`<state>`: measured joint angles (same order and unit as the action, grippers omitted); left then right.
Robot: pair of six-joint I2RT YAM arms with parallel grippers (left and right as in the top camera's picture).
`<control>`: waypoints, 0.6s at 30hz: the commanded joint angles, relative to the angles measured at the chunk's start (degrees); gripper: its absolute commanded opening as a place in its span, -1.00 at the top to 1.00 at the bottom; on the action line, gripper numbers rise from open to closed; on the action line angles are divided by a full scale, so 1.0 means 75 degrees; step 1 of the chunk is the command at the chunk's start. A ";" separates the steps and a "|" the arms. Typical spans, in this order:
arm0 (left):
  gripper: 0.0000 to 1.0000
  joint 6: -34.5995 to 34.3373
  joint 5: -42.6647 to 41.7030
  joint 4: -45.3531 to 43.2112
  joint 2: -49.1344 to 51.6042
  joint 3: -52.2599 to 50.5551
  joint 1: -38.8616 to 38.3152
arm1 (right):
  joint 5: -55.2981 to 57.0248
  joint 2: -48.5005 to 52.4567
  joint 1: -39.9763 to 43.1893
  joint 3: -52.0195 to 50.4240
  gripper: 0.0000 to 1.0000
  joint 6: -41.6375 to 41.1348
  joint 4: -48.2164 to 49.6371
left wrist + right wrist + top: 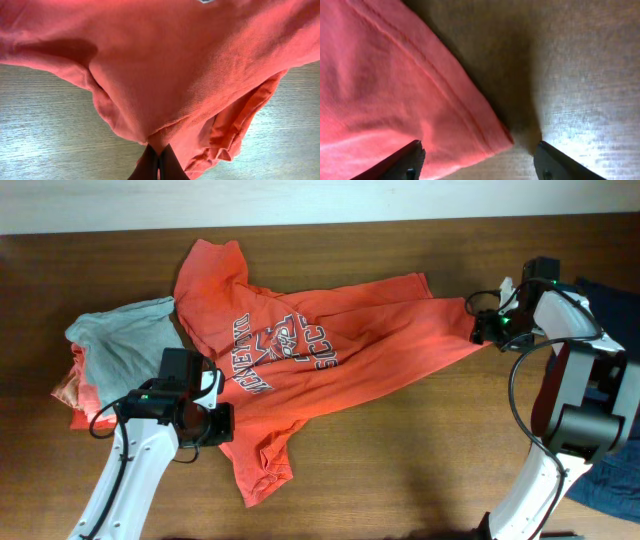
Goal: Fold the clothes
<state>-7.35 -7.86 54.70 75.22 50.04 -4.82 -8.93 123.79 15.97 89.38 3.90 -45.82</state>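
Note:
A coral-red T-shirt with white lettering (300,345) lies spread and rumpled across the middle of the wooden table. My left gripper (222,423) is shut on an edge of it near a sleeve; the left wrist view shows the closed fingers (159,156) pinching the red cloth (165,75). My right gripper (484,330) is open over the shirt's right hem corner (395,100), its fingers (477,152) apart with the corner between them. A pale grey-blue shirt (125,345) lies on another coral-red garment (78,392) at the left.
A dark navy garment (612,480) hangs off the table's right edge by the right arm's base. Bare wooden tabletop (420,460) shows at the front. A pale wall runs along the table's far edge.

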 commanded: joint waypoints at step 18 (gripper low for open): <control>1.00 -0.0090 0.0082 0.0061 -0.0099 0.1871 -0.0003 | -0.0093 -0.1562 0.0052 0.1239 0.92 -0.0015 -0.2308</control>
<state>-7.53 -7.84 54.13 75.22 55.46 -4.82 -10.37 122.98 15.79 92.42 4.25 -60.12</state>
